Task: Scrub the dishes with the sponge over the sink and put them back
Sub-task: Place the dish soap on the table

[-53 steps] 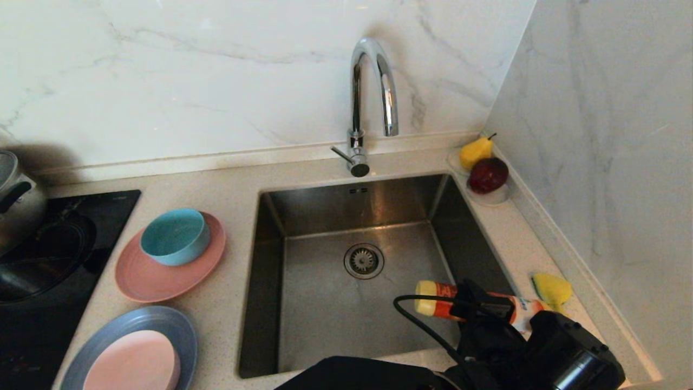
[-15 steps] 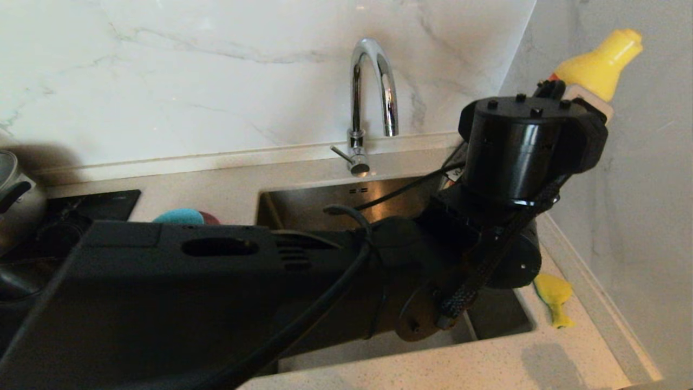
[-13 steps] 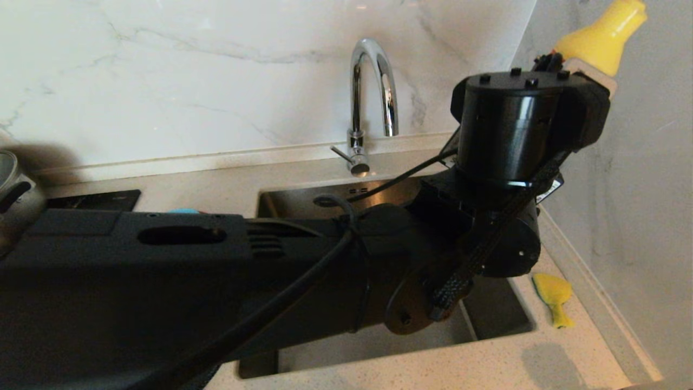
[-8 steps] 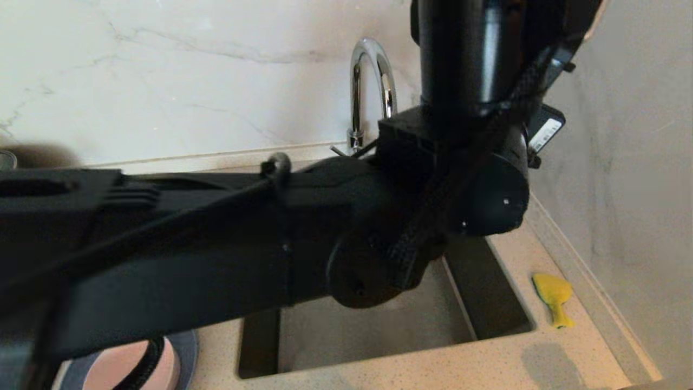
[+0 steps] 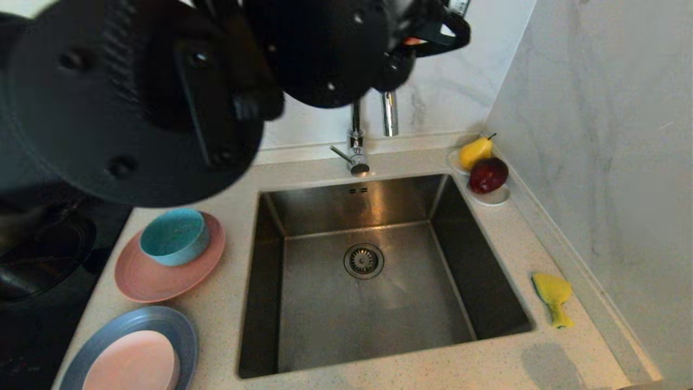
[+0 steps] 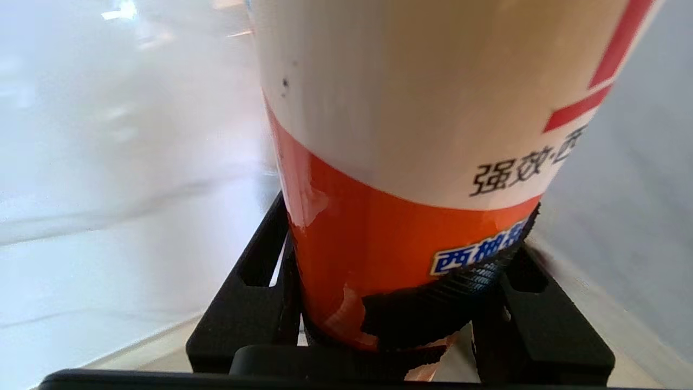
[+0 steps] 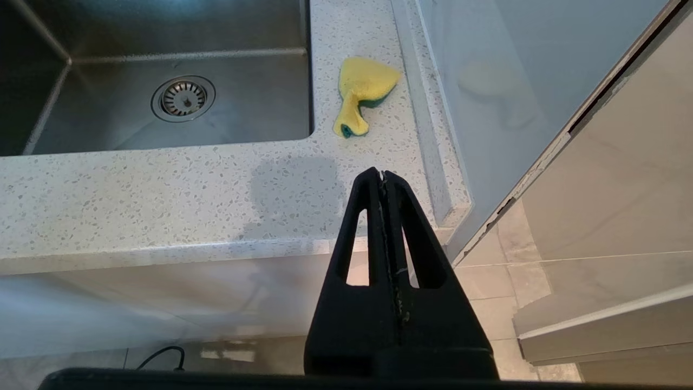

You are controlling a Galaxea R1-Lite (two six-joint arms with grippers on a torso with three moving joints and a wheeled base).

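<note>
Left claw (image 6: 400, 325) raised high, pinching detergent bottle (image 6: 422, 135); right claw (image 7: 383, 176) pressed together, parked low.

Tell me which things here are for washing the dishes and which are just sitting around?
For the job: sponge, sink, salmon-pink plate, teal bowl, grey-blue plate, pale pink bowl, and the detergent bottle in the left gripper.

Just sitting: pear, apple, white saucer.
</note>
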